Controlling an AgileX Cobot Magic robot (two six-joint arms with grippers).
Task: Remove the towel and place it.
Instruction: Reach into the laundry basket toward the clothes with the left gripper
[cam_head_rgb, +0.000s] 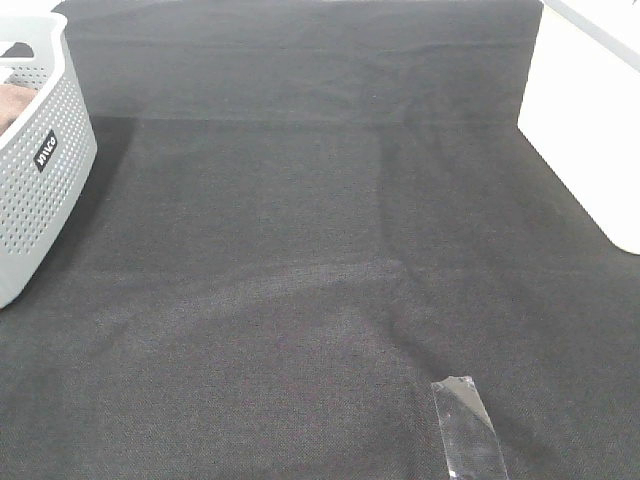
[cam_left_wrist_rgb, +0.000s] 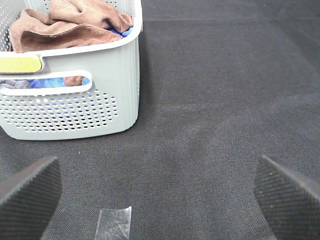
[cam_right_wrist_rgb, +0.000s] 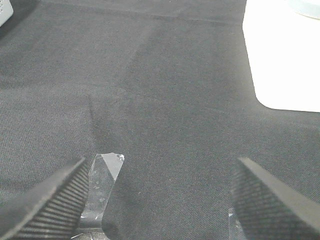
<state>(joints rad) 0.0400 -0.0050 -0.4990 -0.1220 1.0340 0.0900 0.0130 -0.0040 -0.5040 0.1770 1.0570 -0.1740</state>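
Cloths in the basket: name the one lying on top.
The brown towel lies on top, bunched above the rim of the grey perforated basket; the blue cloth only peeks out from under it at the rim.

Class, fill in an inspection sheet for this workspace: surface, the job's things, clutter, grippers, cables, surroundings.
Surface: dark woven cloth, slightly creased.
Job's things: brown towel lies crumpled in the grey perforated basket at the left of the exterior view.
Clutter: clear tape strip on the cloth; blue fabric under the towel.
Grippers: left gripper open, empty; right gripper open, empty.
Cables: nothing seen.
Surroundings: white surface along the right side.
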